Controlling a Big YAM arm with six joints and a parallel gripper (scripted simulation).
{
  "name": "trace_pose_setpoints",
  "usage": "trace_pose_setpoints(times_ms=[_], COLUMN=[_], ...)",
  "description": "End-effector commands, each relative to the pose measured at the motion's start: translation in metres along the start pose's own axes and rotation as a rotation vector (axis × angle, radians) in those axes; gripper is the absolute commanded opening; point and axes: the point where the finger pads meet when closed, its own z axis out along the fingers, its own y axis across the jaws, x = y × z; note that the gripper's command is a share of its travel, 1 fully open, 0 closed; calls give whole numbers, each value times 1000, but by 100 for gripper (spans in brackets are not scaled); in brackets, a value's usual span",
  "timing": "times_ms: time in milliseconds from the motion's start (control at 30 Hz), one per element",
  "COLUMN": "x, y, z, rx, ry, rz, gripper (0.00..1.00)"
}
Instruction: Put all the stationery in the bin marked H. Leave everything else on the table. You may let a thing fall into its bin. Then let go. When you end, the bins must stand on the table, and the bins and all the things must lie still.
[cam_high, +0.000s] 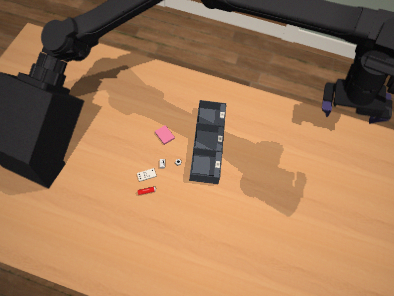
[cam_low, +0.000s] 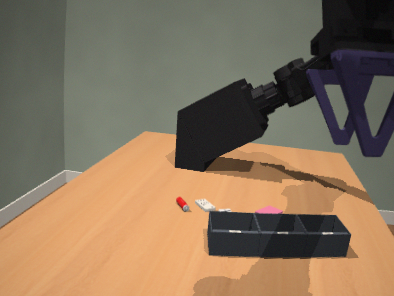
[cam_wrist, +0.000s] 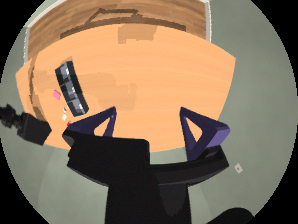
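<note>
The end effector, with purple open-frame fingers, is widely spread and has nothing between its fingers. It hangs above the tabletop, well apart from the small things.

The dark grey rectangular bins stand upright in one row of three. Each one bears a small white label, but the letters are too small to read, so I cannot tell which bin is marked H.

The pink flat square pad, which looks like note paper, lies on the tabletop near the bins, on the side of the big black block. On this same side lie a small white block, a small ring-like piece, a white rectangular piece with dark dots and, just beside it, a red cylinder. These things are outside the bins and apart from each other.
</note>
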Motion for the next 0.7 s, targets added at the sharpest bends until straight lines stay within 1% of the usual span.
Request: trace_pose_setpoints(times_ms=[0, 533, 567, 667], x=[-1, -1, 0, 0], y=[-2, -2, 0, 0], z=[-8, -8, 0, 0], rx=[11, 11, 1, 1], ry=[2, 2, 0, 0], rz=[-3, -3, 0, 0], gripper=[100, 100, 9, 9])
